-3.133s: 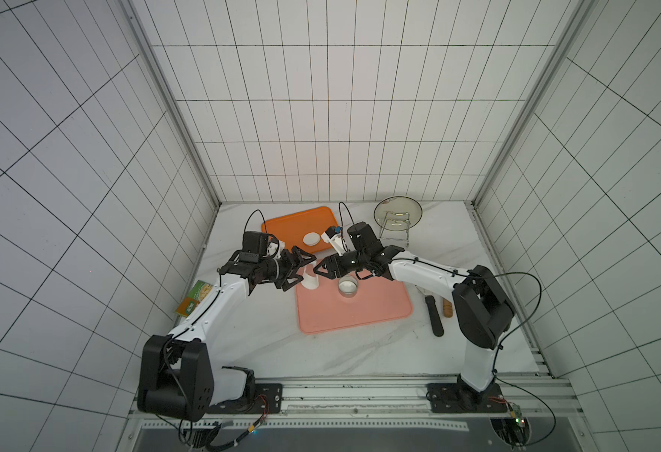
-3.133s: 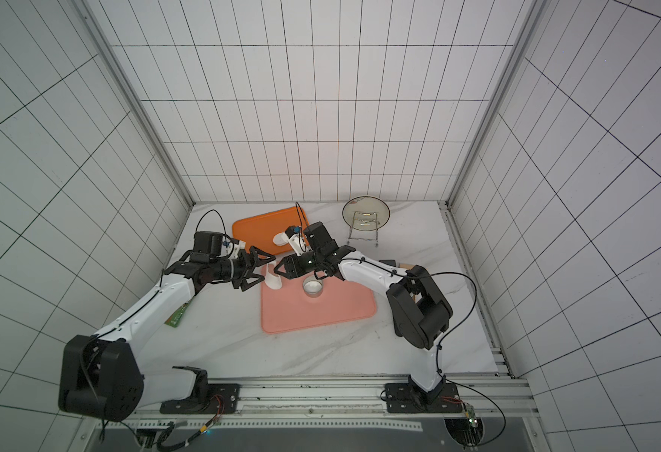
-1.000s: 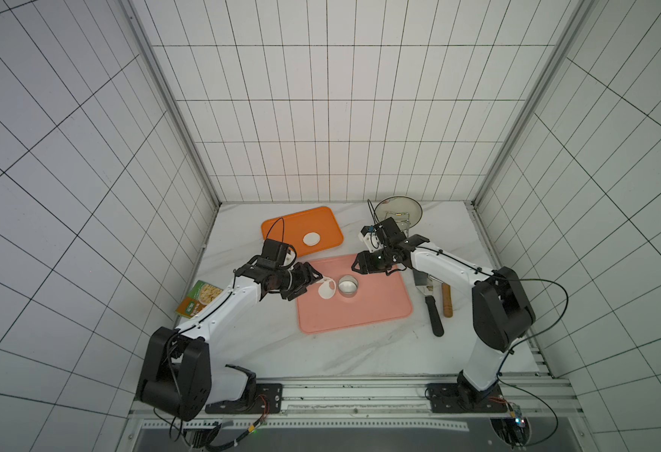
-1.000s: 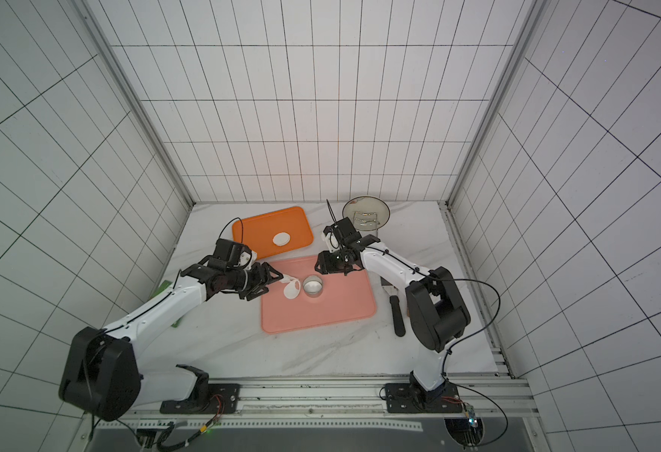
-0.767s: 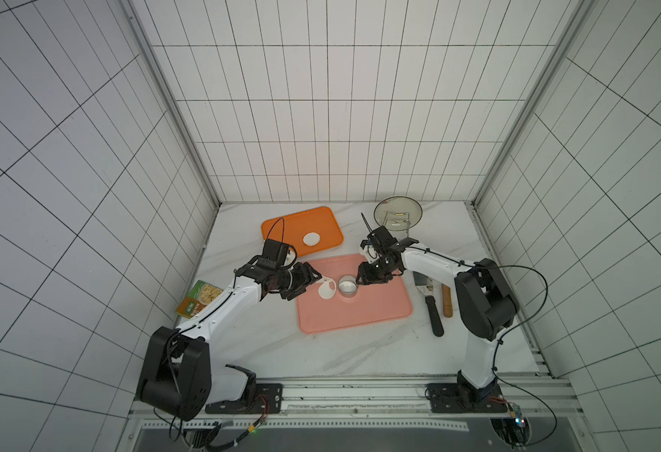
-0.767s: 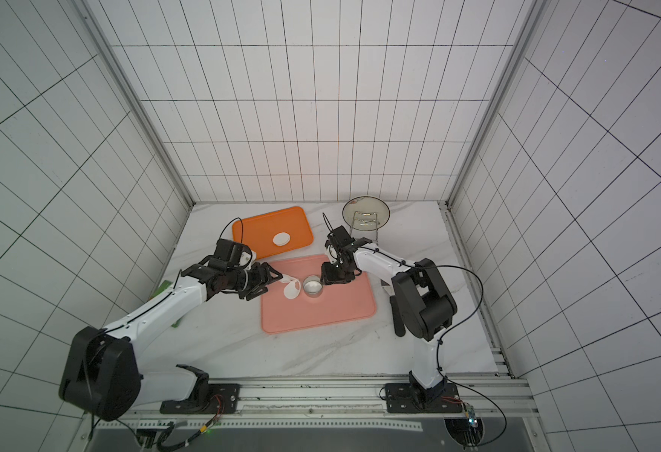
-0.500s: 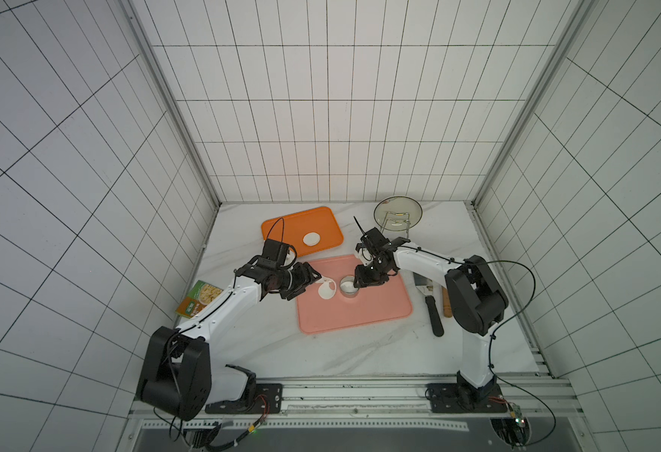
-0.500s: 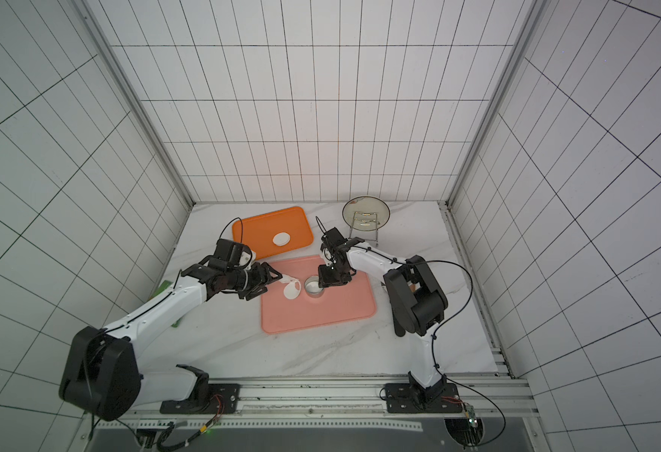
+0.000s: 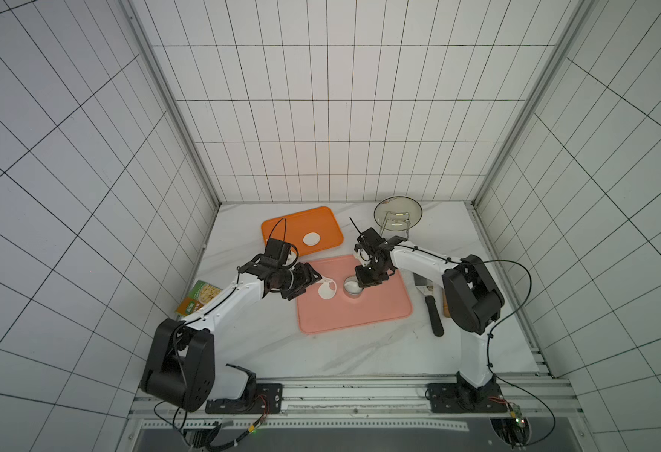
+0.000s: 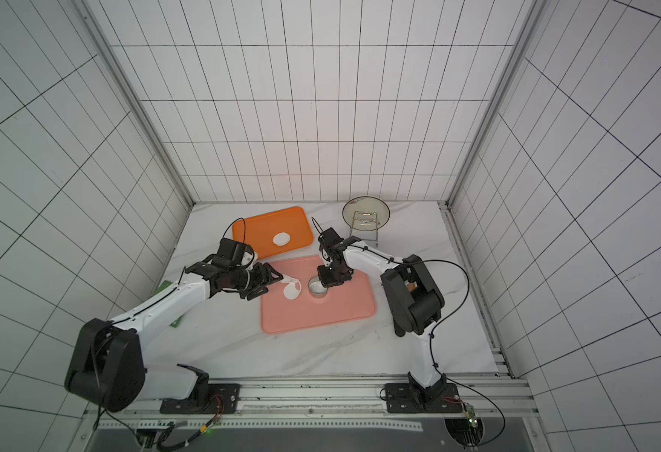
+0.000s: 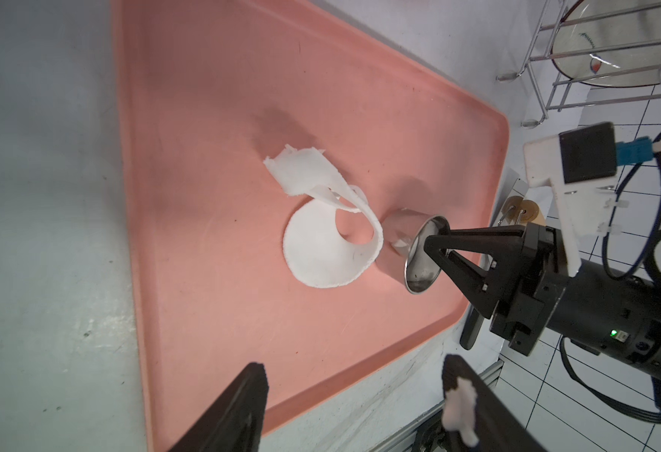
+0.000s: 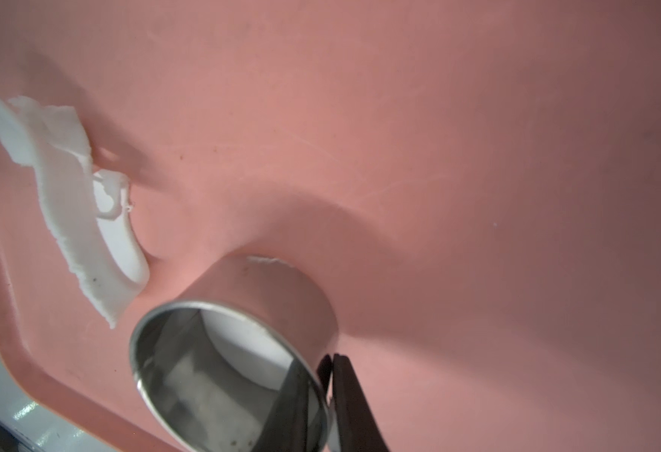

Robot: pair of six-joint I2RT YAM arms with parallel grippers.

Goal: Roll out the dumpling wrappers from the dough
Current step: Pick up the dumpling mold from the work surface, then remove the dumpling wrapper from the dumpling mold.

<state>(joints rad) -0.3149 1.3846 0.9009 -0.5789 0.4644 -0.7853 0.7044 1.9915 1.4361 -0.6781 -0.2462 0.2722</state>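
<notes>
Progress: one round white dumpling wrapper (image 9: 311, 238) on the orange plastic tray (image 9: 282, 227) beyond my right pincer (image 11: 434, 239), clamped on the wall of the small steel ring (image 11: 397, 235); second white disc (image 12: 250, 348) inside, not yet collected.

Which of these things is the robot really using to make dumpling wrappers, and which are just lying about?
For the job: dough, ring, pink tray, wrapper, orange tray.
Lying about: plate, packet, black-handled tool.

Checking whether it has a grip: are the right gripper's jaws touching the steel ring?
Touching. The right wrist view shows the right gripper with its jaws pinching the wall of the steel ring, one inside and one outside the rim.
</notes>
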